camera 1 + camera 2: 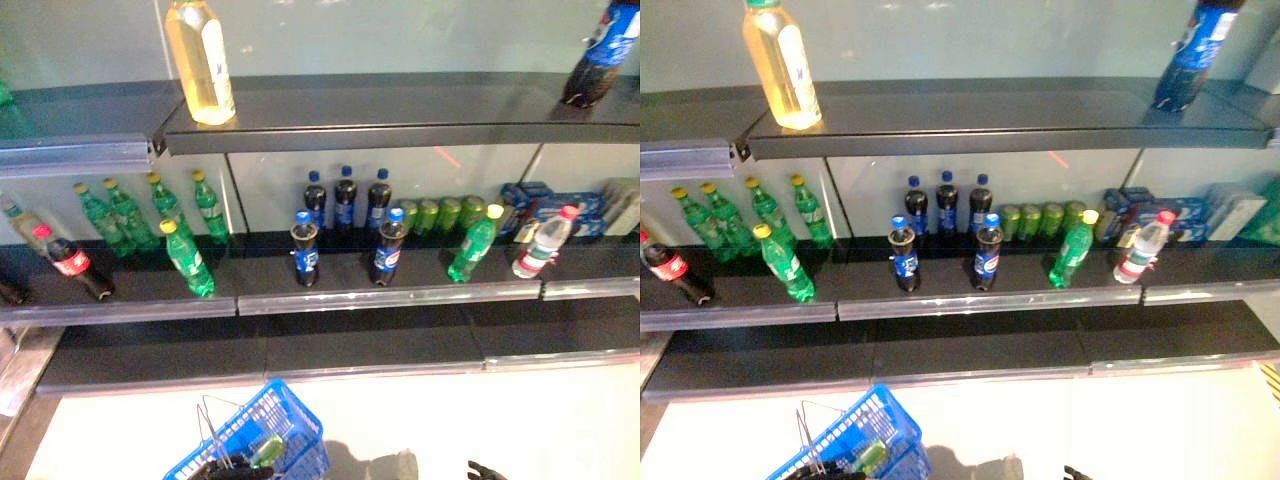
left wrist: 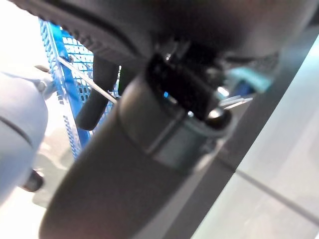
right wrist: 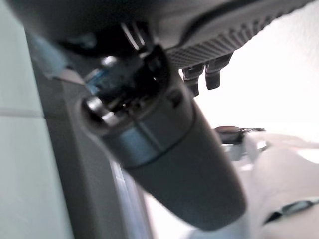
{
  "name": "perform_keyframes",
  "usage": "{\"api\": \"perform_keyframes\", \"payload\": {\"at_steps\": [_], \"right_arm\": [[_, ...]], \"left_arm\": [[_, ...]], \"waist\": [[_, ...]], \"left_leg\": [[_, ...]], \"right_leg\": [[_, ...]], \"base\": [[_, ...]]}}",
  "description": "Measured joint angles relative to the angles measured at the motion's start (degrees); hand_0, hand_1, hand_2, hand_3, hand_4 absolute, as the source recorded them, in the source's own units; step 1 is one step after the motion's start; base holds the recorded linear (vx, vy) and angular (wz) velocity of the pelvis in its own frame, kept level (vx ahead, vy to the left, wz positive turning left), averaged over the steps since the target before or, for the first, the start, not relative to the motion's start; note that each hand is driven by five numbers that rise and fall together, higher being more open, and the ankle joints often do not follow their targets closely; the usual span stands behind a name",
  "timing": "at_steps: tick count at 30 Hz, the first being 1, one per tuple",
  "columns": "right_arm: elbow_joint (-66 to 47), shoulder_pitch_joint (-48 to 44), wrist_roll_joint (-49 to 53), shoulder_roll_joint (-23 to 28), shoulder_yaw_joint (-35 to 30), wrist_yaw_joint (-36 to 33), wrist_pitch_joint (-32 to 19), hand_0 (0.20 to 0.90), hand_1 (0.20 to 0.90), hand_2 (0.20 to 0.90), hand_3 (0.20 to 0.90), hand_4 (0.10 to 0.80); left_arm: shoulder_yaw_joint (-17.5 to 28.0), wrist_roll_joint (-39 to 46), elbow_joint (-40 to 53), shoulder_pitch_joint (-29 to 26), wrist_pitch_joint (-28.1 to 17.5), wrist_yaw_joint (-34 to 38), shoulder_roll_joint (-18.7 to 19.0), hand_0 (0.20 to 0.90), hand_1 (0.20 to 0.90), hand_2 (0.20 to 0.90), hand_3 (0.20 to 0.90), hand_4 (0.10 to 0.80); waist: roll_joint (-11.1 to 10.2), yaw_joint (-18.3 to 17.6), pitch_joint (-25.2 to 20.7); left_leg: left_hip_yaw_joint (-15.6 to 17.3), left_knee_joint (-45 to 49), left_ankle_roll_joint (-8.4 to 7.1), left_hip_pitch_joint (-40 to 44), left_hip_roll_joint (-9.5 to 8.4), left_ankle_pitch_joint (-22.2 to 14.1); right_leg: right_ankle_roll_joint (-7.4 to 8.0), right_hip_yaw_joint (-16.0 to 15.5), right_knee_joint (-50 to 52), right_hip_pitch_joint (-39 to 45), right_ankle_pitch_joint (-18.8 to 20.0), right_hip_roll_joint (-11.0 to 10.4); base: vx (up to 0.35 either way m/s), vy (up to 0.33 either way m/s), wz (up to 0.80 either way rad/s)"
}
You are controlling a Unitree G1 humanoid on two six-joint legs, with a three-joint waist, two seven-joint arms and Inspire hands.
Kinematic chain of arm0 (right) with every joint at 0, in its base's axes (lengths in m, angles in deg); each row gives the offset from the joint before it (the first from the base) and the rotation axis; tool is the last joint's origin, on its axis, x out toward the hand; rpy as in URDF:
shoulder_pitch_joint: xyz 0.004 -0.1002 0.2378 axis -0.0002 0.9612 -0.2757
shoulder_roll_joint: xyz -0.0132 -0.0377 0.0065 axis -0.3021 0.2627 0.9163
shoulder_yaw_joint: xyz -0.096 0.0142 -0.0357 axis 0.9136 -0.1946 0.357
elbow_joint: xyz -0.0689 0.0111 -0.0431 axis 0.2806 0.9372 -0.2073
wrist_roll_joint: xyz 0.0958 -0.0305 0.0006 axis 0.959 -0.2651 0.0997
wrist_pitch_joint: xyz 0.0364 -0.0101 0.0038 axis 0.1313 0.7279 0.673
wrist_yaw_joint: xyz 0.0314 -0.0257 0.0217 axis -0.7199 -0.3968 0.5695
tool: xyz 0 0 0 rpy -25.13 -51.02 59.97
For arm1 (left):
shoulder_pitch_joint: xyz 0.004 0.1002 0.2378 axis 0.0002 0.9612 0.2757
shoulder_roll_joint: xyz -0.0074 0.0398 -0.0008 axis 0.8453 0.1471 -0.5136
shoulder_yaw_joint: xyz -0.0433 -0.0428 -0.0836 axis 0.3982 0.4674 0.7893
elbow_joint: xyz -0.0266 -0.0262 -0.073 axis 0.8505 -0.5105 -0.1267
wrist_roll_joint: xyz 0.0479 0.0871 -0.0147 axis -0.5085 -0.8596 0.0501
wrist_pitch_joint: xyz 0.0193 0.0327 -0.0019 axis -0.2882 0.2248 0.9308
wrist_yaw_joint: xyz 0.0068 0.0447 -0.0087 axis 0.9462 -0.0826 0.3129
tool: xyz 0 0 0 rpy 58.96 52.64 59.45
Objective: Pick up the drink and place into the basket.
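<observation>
Inside the blue basket (image 1: pixel 290 425), held by the left robot hand (image 1: pixel 232 468) curled on its handle, a green drink (image 1: pixel 266 450) lies tilted.

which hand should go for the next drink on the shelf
Right, probably. The left hand is curled on the wire handle of the blue basket, which already holds a green bottle. The right hand hangs low, carrying nothing visible.

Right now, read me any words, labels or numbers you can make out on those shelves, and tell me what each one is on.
None can be read.
Blue-label cola bottles: labels blurred.
Red-label cola bottle: label blurred.
Green bottles: labels too small.
Yellow drink bottle: white label blank or blurred.
Blue boxes: print illegible.
Blue basket: no text visible.
</observation>
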Motion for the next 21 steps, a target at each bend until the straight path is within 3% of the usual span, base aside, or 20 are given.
{"api": "perform_keyframes", "payload": {"at_steps": [1,3,6,7,8,9,10,11,12,14,15,16,17,18,21], "right_arm": [[0.43,-0.75,0.29,0.24,0.00,-0.21,0.10,0.900,0.900,0.900,0.900,0.800],[0.57,-1.22,2.24,0.53,-0.11,-1.24,0.46,0.900,0.900,0.900,0.900,0.800],[0.47,0.09,2.31,1.73,-0.40,-2.04,0.21,0.900,0.900,0.900,0.900,0.800],[0.45,0.79,2.30,2.14,-0.50,-2.36,-0.23,0.900,0.900,0.900,0.900,0.800],[0.41,1.71,2.28,2.57,-0.58,-2.40,-0.81,0.900,0.900,0.900,0.900,0.800],[0.58,2.06,2.06,2.71,-1.00,-2.53,-1.08,0.900,0.900,0.900,0.900,0.800],[0.58,2.06,2.06,2.71,-1.00,-2.53,-1.08,0.900,0.900,0.900,0.900,0.800],[0.91,2.48,1.99,1.82,-1.62,-2.49,-0.87,0.900,0.900,0.900,0.900,0.800],[1.41,1.86,1.66,1.24,-2.14,-2.34,-0.87,0.900,0.900,0.900,0.900,0.800],[1.75,1.62,0.46,0.71,-3.21,-2.08,-1.24,0.900,0.900,0.900,0.900,0.800],[1.77,1.47,0.06,0.87,-3.30,-2.03,-1.73,0.900,0.900,0.900,0.900,0.800],[1.60,1.40,-0.54,0.49,-3.30,-1.88,-2.33,0.900,0.900,0.900,0.900,0.800],[1.47,1.34,-0.55,-0.22,-3.32,-1.63,-2.50,0.900,0.900,0.900,0.900,0.800],[1.69,1.49,-0.54,-0.72,-3.56,-1.51,-2.38,0.900,0.900,0.900,0.900,0.800],[0.49,1.04,-0.46,-0.37,-3.52,-1.48,-2.27,0.900,0.900,0.900,0.900,0.800]], "left_arm": [[0.05,0.00,-0.03,-1.11,-0.14,0.11,-0.62,0.300,0.300,0.300,0.200,0.100],[0.29,-0.74,-0.11,-2.19,-0.81,0.26,-2.20,0.300,0.300,0.300,0.200,0.100],[0.34,-3.63,-0.11,-1.47,-1.44,0.00,-2.94,0.300,0.300,0.300,0.200,0.100],[0.41,-4.13,-0.11,-0.66,-1.60,-0.29,-3.06,0.300,0.300,0.300,0.200,0.100],[0.52,-4.70,-0.11,-0.12,-1.89,-0.81,-3.08,0.300,0.300,0.300,0.200,0.100],[1.02,-4.78,-0.15,0.43,-2.03,-1.33,-3.00,0.300,0.300,0.300,0.200,0.100],[1.02,-4.78,-0.15,0.43,-2.03,-1.33,-3.00,0.300,0.300,0.300,0.200,0.100],[2.95,-4.77,-0.61,1.91,-2.28,-1.89,-2.04,0.300,0.300,0.300,0.200,0.100],[4.82,-4.65,-1.29,2.27,-2.36,-2.24,-1.34,0.300,0.300,0.300,0.200,0.100],[7.12,-4.64,-3.41,1.96,-2.26,-2.51,-0.32,0.300,0.300,0.300,0.200,0.100],[7.09,-4.62,-3.57,1.61,-2.14,-2.60,-0.23,0.300,0.300,0.300,0.200,0.100],[7.11,-4.64,-3.62,2.08,-2.09,-3.09,0.43,0.300,0.300,0.300,0.200,0.100],[6.93,-4.70,-3.68,2.18,-1.93,-3.54,1.43,0.300,0.300,0.300,0.200,0.100],[6.91,-4.83,-3.83,2.48,-1.84,-3.58,1.93,0.300,0.300,0.300,0.200,0.100],[4.73,-5.01,-4.38,1.93,-0.43,-3.67,1.95,0.300,0.300,0.300,0.200,0.100]], "waist": [[0.64,0.08,1.03],[1.30,0.09,2.81],[1.91,-2.26,3.57],[1.81,-2.82,3.52],[1.61,-2.90,3.27],[1.62,-2.74,2.80],[1.62,-2.74,2.80],[-0.84,-2.33,1.48],[-2.07,-1.12,1.14],[-2.79,-0.59,1.13],[-2.00,-0.27,1.38],[-1.94,0.25,1.02],[-2.88,0.45,0.65],[-3.72,1.04,-0.20],[-2.66,1.76,-0.08]], "left_leg": [[0.64,-0.67,0.56,-0.49,0.35,0.70],[12.13,-3.45,3.23,-0.58,2.97,-0.49],[20.79,-1.63,2.04,0.83,4.70,0.25],[23.86,-1.48,1.12,1.53,4.78,0.85],[26.05,-1.24,0.24,1.97,4.54,1.92],[25.02,-1.63,0.07,2.06,3.45,3.78],[25.02,-1.63,0.07,2.06,3.45,3.78],[22.00,-2.25,1.21,1.83,0.71,3.88],[21.10,-2.32,1.17,1.86,-0.59,3.73],[18.89,-3.21,1.72,3.44,-1.21,3.48],[17.73,-3.57,2.44,4.53,-0.75,3.01],[16.05,-3.57,2.60,4.63,-0.38,2.48],[14.85,-3.57,2.24,4.51,-1.02,2.38],[14.54,-3.58,2.29,4.26,-2.15,2.19],[12.41,-3.55,3.46,4.67,-2.80,1.81]], "right_leg": [[-0.16,-0.96,0.02,0.02,-0.16,0.00],[-0.55,-7.54,0.25,1.42,-0.32,-1.35],[0.85,-16.35,0.27,6.52,-2.10,-3.26],[2.03,-18.97,0.32,8.53,-2.51,-4.18],[3.66,-19.41,1.10,9.77,-3.58,-4.50],[4.56,-15.85,1.91,10.42,-5.17,-4.77],[4.56,-15.85,1.91,10.42,-5.17,-4.77],[5.16,-11.88,2.26,10.57,-6.52,-5.84],[5.20,-11.73,2.66,11.09,-6.41,-6.52],[5.08,-12.73,7.39,11.85,-6.35,-7.77],[5.55,-13.11,11.67,10.71,-7.43,-8.32],[5.79,-12.36,12.80,10.08,-9.67,-7.42],[4.93,-11.28,11.71,9.98,-9.00,-6.15],[4.73,-13.24,11.44,10.57,-9.42,-6.62],[4.34,-11.70,20.68,9.14,-9.12,-8.88]], "base": [[-0.086,0.081,1.32],[0.043,0.180,1.60],[0.072,0.246,1.52],[0.137,0.357,1.53],[0.208,0.309,1.36],[0.165,0.214,0.84],[0.270,0.261,1.07],[0.256,0.258,0.72],[0.336,0.353,0.89],[0.228,0.268,0.60],[0.232,0.302,0.66],[0.225,0.317,0.59],[0.159,0.231,0.61],[0.161,0.245,0.52],[0.126,0.240,0.74]]}}
